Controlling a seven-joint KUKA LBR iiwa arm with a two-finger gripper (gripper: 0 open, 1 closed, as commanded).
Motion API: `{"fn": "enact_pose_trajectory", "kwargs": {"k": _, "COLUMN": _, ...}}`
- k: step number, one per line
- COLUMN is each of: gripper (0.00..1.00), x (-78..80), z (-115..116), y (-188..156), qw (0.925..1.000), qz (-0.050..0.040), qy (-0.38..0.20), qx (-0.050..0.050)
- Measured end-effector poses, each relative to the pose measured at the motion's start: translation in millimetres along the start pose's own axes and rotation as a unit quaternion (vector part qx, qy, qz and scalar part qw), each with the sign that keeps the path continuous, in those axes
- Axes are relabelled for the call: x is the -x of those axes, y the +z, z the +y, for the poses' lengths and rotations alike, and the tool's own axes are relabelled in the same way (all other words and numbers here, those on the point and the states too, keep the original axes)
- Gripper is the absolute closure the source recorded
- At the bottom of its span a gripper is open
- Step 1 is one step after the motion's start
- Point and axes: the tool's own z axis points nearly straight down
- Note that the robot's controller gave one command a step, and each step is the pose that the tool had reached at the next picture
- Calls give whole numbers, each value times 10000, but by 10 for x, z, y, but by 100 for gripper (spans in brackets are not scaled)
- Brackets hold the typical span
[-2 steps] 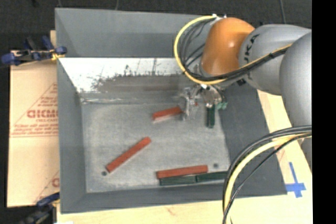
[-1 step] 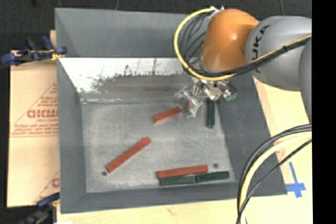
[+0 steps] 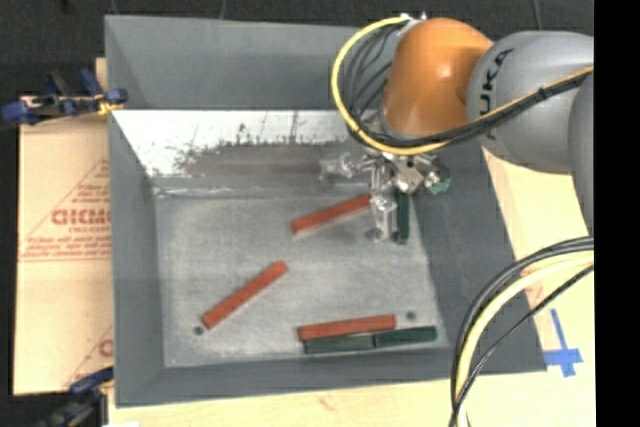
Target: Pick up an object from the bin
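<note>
In the camera view, the gripper (image 3: 388, 227) is low over the floor of the bin (image 3: 132, 215). I cannot tell whether it is open or closed. A slanted red-brown stick (image 3: 330, 214) ends just left of the gripper, and a short dark green stick (image 3: 402, 218) stands close against the gripper's right side. Either one looks like the likely target. A second red-brown stick (image 3: 243, 295) and a group of one red-brown and two dark green sticks (image 3: 362, 333) lie well apart from the gripper, toward the front. The grasp would probably go best straddling one stick across its narrow width, clear of the other, and closing fully before lifting.
</note>
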Motion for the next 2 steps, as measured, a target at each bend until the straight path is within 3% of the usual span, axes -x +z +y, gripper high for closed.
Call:
{"fn": "enact_pose_trajectory", "kwargs": {"k": 1, "gripper": 0, "x": -37, "z": -120, "y": 422, "qw": 9972, "qz": 19, "qy": -754, "qx": 7}}
{"fn": "enact_pose_trajectory", "kwargs": {"k": 2, "gripper": 100, "x": -28, "z": -122, "y": 405, "qw": 9973, "qz": 5, "qy": -740, "qx": 4}}
